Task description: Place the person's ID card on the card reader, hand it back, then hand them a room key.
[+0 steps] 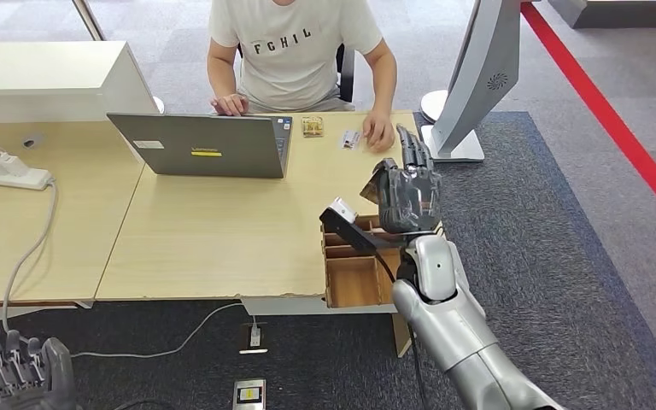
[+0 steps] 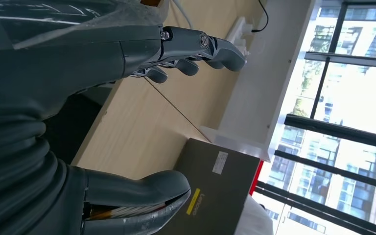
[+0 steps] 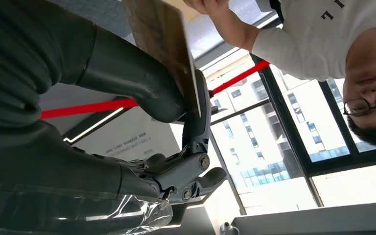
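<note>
A card (image 3: 169, 46) is pinched between the thumb and a finger of the right hand (image 1: 407, 192), as is seen in the right wrist view, where the flat card is pressed edge-on against the thumb. In the head view this hand is raised above the right end of the table (image 1: 213, 239), just over a wooden compartment box (image 1: 354, 273) set at the table's near right corner, with the arm's own wrist camera on its dark bracket just beside it. Whether the held card is the ID card or a room key cannot be told. A second small card (image 1: 350, 139) is seen lying on the table at its far edge, touched by the person's hand (image 1: 378, 132); a small brown item (image 1: 313, 126) lies near it. A grey laptop (image 1: 201, 145) is stood open in front of the person (image 1: 295, 47), whose other hand is rested on it. The left hand (image 1: 17, 367) is held low beside the table, away from everything, with its fingers spread and nothing held. A white power strip (image 1: 4, 171) is laid on the adjoining table at the left.
</note>
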